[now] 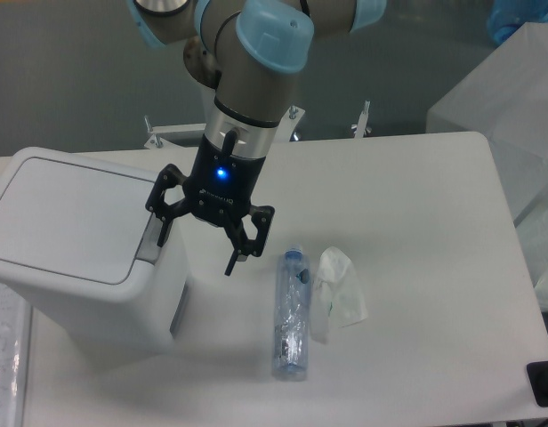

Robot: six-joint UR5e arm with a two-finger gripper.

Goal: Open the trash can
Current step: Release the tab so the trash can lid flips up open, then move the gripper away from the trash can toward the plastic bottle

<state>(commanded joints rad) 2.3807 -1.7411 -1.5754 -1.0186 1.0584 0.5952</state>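
A white tabletop (416,196) carries a trash can (74,245) at its left edge, lid down. The gripper (196,250) hangs just beside the can's grey latch (150,237), fingers (234,258) spread open, holding nothing. Toward the front edge lie a clear bottle (291,313) and, beside it, a crumpled wrapper (337,291).

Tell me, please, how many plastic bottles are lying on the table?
1. The bottle lies on its side near the table's front middle, right of the trash can and just left of a crumpled clear wrapper. None seem hidden.
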